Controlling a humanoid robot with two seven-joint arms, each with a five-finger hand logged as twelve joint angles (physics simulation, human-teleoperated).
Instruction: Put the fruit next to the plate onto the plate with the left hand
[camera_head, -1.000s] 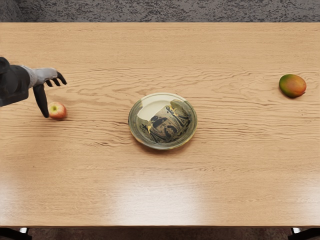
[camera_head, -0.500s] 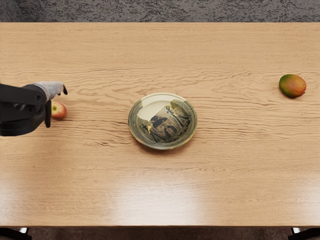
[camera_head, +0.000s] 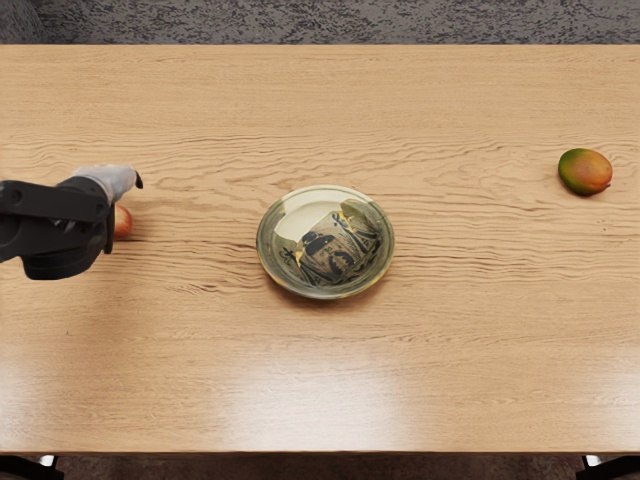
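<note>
A small red-yellow apple (camera_head: 123, 222) lies on the table at the left, well left of the plate. Only its right edge shows. My left hand (camera_head: 110, 187) hangs over the apple, and the dark forearm (camera_head: 50, 228), coming in from the left edge, covers most of it. Whether the hand touches the apple is hidden. The round glazed plate (camera_head: 262, 240) with a dark pattern sits at the table's middle with nothing on it. A green-red mango (camera_head: 585, 170) lies far right, away from the plate.
The wooden table (camera_head: 330, 380) fills the view, with bare wood between the apple and the plate. Grey floor shows past the table's far edge.
The left arm has swung forward and right over the apple, so the forearm now covers most of it. The apple, plate and mango have not moved.
</note>
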